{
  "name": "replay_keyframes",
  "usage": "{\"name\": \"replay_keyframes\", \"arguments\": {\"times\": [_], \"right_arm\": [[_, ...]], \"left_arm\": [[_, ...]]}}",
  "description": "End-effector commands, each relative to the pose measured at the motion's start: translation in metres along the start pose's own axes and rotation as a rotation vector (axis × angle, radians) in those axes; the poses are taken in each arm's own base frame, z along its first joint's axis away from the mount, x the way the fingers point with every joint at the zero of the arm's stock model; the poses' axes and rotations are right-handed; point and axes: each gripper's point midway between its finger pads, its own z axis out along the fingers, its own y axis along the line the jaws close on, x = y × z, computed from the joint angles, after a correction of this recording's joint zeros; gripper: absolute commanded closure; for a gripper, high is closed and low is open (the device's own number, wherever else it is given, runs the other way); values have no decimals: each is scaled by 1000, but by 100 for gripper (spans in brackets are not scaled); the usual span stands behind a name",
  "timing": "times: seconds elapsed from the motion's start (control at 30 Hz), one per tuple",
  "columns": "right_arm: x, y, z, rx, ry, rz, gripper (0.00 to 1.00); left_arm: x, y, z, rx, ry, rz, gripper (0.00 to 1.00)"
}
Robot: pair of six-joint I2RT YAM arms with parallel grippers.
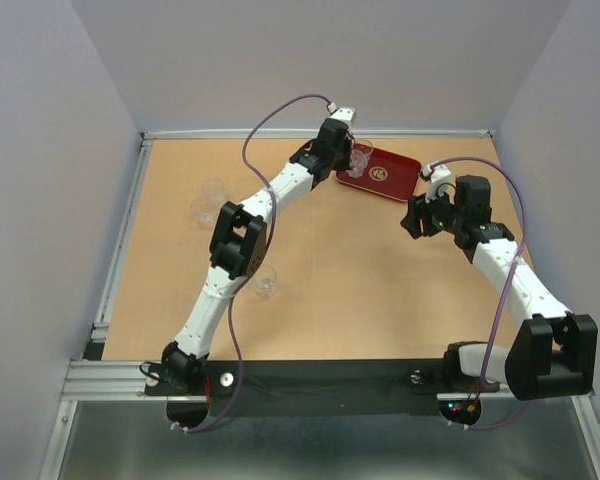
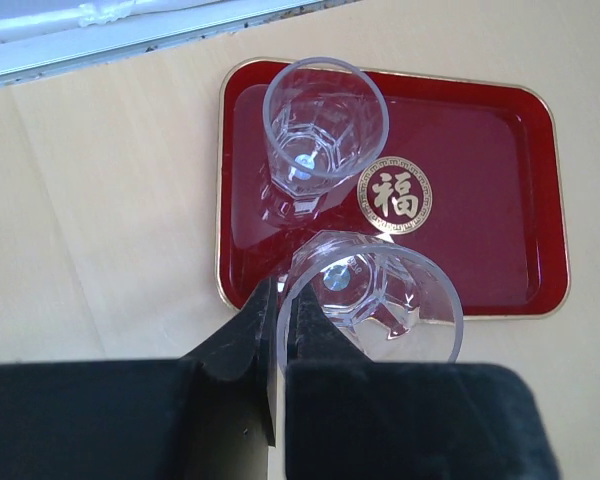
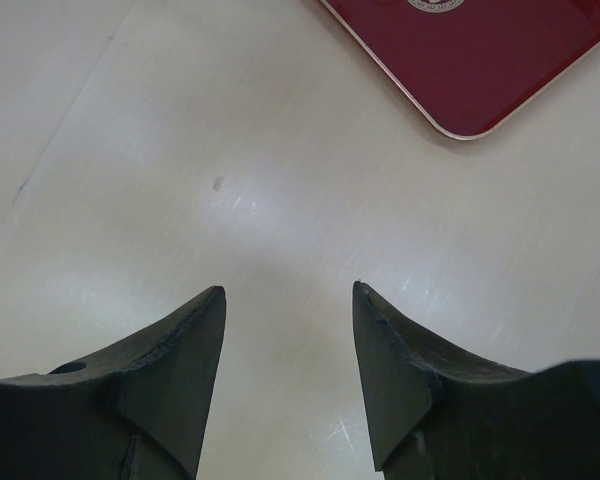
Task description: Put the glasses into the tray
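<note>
The dark red tray (image 1: pixel 390 175) lies at the table's far middle, and it also shows in the left wrist view (image 2: pixel 480 200). One clear glass (image 2: pixel 325 125) stands upright in its left part. My left gripper (image 2: pixel 283 300) is shut on the wall of a second glass (image 2: pixel 380 300), held over the tray's near edge. In the top view this gripper (image 1: pixel 350 160) is at the tray's left end. Two more glasses (image 1: pixel 212 189) (image 1: pixel 202 211) stand at the table's left, and another (image 1: pixel 265 283) stands by the left arm. My right gripper (image 1: pixel 413 218) (image 3: pixel 288 292) is open and empty.
The tray's corner (image 3: pixel 480 70) shows at the top right of the right wrist view, with bare table under the right fingers. Grey walls close in the table at the back and both sides. A metal rail (image 1: pixel 120 250) runs along the left edge.
</note>
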Motion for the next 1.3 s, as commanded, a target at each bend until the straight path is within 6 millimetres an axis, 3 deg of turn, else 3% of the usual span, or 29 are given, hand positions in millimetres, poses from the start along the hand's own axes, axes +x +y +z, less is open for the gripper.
{"name": "replay_keyframes", "arguments": {"times": [0.0,0.37,0.63,0.83,1.13,1.27], "right_arm": [[-9,-5,-3,15,-37,-11,41],[-8,-5,-3,15,-34,-9,41],[-8,-8,-3,22,-34,-6,41],[-7,-9,-3,23,-33,-3,41],[-8,-10,-5,28,-38,-1,41],[-8,-8,-5,17,-40,-9,40]], "left_arm": [[-56,-15,-7,37,-163,-36,100],[-48,0,9,-28,-188,-57,100],[-43,0,17,-23,-188,-73,83],[-48,-1,16,-19,-203,-81,68],[-55,-4,12,-1,-212,-87,66],[-79,-9,-5,20,-250,-92,62]]}}
